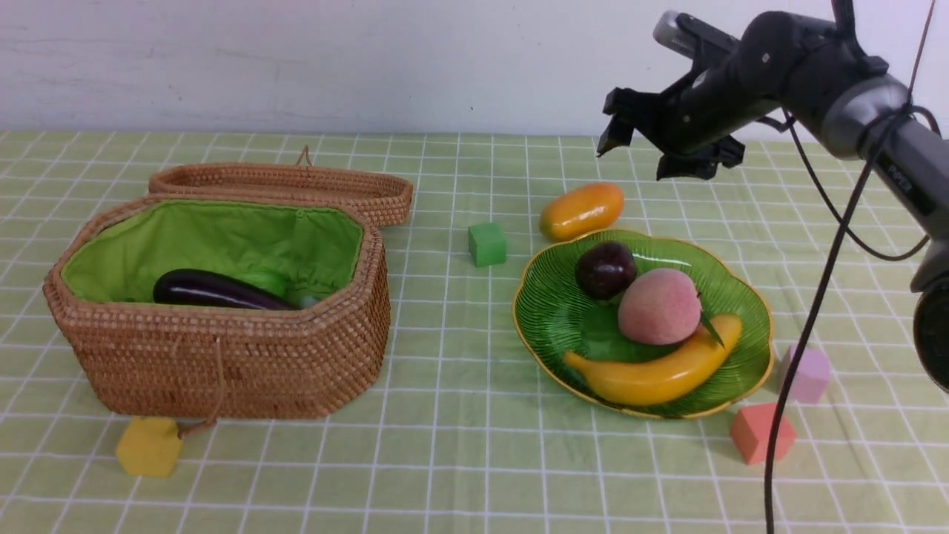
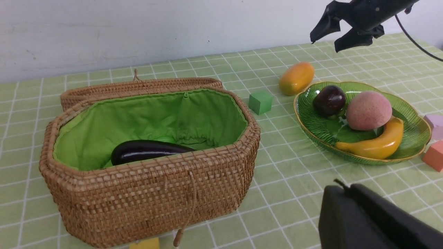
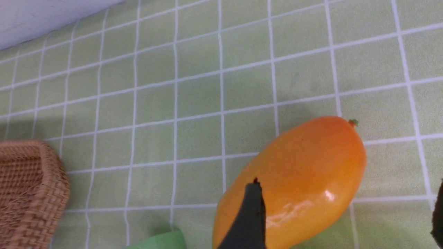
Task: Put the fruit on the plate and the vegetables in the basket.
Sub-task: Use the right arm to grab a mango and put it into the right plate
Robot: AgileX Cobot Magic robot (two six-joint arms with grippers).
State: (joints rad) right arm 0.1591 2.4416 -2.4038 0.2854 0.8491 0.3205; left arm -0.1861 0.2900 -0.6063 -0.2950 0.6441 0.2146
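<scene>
Your right gripper [image 1: 630, 162] apart and empty above one mango [image 1: 581, 211], at the far rim of the plate [image 1: 549, 311], three fruits [image 1: 658, 306] on it, one eggplant [image 1: 219, 291] in the basket [image 1: 222, 363], your left gripper [image 2: 346, 204] together.

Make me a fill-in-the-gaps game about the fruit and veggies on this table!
The eggplant lies inside the ____.
The plate holds ____ fruits.
The one fruit lying off the plate is the ____.
The right gripper hovers above that fruit, jaws ____.
Missing words: basket, three, mango, open.
</scene>
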